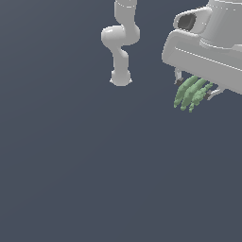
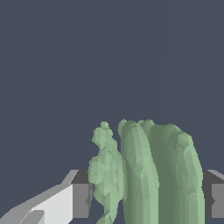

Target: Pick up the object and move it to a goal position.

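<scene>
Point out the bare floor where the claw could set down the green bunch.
Bare floor runs below the arm base and beneath the green bunch. It is crowded only at the exterior view's upper right, where the claw grips the bunch.

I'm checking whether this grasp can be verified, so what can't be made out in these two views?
- Goal position: no marker shows in either view.
- Green bunch: its upper end is hidden under the end effector body in the exterior view; the wrist view's edge cuts its base.
- Finger pads: contact faces are covered by the bunch.
- Arm: cut off by the exterior view's top edge.
</scene>
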Tool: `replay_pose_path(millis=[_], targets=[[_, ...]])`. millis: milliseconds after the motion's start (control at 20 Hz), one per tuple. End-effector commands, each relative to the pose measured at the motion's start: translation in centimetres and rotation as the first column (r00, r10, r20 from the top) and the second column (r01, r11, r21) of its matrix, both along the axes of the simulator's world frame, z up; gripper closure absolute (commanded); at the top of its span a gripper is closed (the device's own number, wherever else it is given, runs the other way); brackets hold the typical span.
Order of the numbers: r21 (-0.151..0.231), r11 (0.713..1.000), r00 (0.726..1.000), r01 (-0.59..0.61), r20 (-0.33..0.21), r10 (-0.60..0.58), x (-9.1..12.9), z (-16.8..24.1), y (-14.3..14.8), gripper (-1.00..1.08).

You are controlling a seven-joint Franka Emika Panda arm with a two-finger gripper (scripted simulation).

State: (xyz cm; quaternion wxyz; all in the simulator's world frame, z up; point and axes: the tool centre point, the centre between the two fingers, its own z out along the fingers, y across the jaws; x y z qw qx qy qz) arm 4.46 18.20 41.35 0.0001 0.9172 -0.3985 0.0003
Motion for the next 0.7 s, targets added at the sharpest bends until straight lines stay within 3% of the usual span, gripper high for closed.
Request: replay_pose_path(millis=[0,650], targets=[[0.0,1.0,1.0,0.0,-0.001,0.0,0.2,0.9,0.5,1.08],[0.0,1.0,1.0,0.0,-0.001,0.0,0.6,2.4,1.5,1.08]])
